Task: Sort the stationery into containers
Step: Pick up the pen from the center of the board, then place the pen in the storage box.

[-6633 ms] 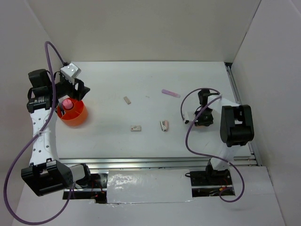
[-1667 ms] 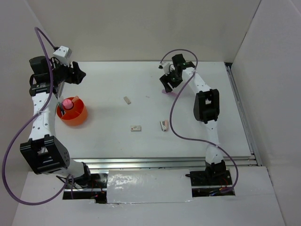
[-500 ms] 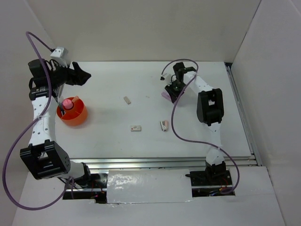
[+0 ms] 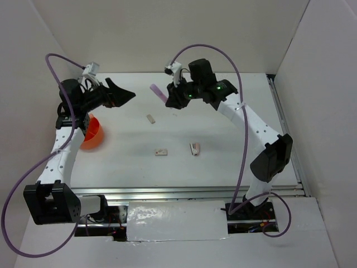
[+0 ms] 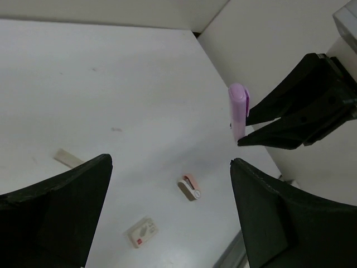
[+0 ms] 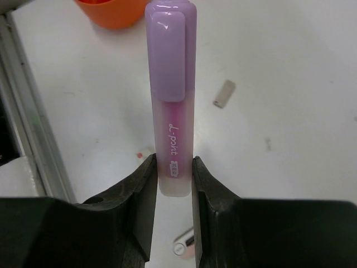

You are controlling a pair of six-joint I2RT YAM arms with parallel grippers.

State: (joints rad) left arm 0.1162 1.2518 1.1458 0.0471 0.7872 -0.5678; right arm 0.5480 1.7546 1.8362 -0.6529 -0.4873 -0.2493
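Our right pincer point(image 6: 173, 170) gripped the lilac pen point(image 6: 170, 84) by its tail end, aloft over the table point(image 4: 234, 162). The cap pointed towards our left pincer point(image 5: 170, 162), which gaped empty near the orange tub point(image 4: 93, 135), probably for a handover.

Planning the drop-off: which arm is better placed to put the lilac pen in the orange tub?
Left, probably, after a handover: the right jaws clamp the lilac pen. The left jaws are open and empty, and nearer the orange tub.
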